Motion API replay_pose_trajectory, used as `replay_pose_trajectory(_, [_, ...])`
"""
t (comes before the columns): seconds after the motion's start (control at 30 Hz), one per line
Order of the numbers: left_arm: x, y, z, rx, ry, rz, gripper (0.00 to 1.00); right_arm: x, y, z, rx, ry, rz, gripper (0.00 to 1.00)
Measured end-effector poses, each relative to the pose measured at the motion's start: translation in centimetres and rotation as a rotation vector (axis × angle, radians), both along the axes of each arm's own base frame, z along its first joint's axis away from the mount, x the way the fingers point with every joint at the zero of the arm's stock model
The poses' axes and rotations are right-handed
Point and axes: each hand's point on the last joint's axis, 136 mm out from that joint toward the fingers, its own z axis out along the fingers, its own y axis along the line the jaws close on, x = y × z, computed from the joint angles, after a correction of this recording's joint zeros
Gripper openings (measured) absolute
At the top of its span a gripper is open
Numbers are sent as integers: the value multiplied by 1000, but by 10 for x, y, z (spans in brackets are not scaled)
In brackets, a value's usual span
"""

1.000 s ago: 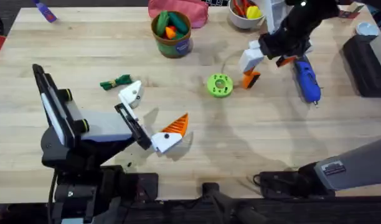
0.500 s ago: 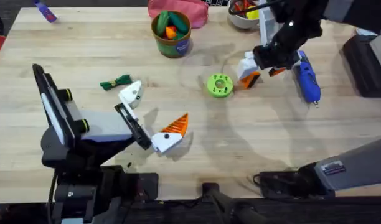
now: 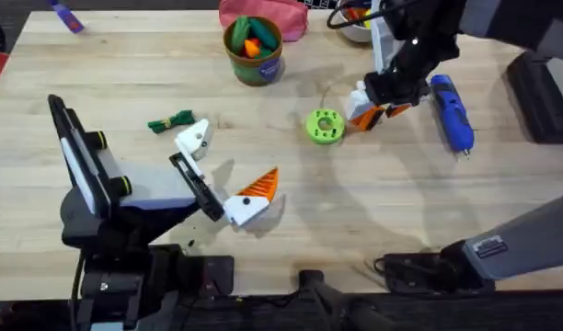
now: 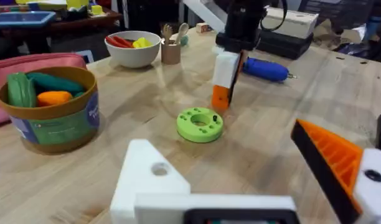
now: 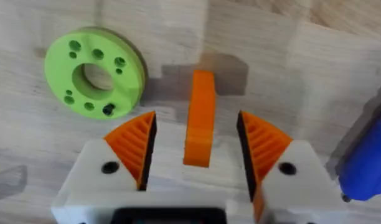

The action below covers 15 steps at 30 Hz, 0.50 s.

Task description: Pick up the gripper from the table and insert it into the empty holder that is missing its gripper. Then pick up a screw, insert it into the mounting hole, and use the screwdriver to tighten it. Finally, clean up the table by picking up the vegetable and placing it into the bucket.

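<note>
Right gripper [image 5: 200, 152]: fingers spread apart, straddling the orange gripper [image 5: 200, 118] without touching it, low over the table [image 3: 125, 74].
Orange gripper: lying on the wood just beside the green disc [image 3: 325, 126].
Screwdriver [image 3: 452, 112]: flat on the table, near the right gripper's far side.
Holder [image 3: 193, 141]: white, bare mount on the left arm, well apart from the orange gripper.
Left gripper [image 3: 222, 175]: one orange-and-white finger fitted [image 3: 252, 196]; open.
Vegetable [image 3: 171, 121]: just beside the holder.
Bucket [image 3: 255, 51]: at the far edge, toys inside.

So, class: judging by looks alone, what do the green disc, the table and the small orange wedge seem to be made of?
Green disc: likely matte moulded or printed plastic, uniform colour, clean round holes.
Table: wood, visible grain and joined planks, smooth finish.
Orange wedge, between the right end effector's ribbed pads: apparently matte plastic.
</note>
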Motion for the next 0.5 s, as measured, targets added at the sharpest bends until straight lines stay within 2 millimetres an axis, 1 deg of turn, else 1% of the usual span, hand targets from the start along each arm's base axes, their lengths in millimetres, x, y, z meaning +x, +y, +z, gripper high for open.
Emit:
replay_pose_trajectory(0.13, [0,0,0,0,0,0,987,0,0,-2,-1,6,-8,707])
replay_pose_trajectory(0.23, [0,0,0,0,0,0,987,-1,0,-2,-1,9,-11,616])
replay_pose_trajectory(0.5, [0,0,0,0,0,0,988,-6,-2,-3,-5,33,-21,587])
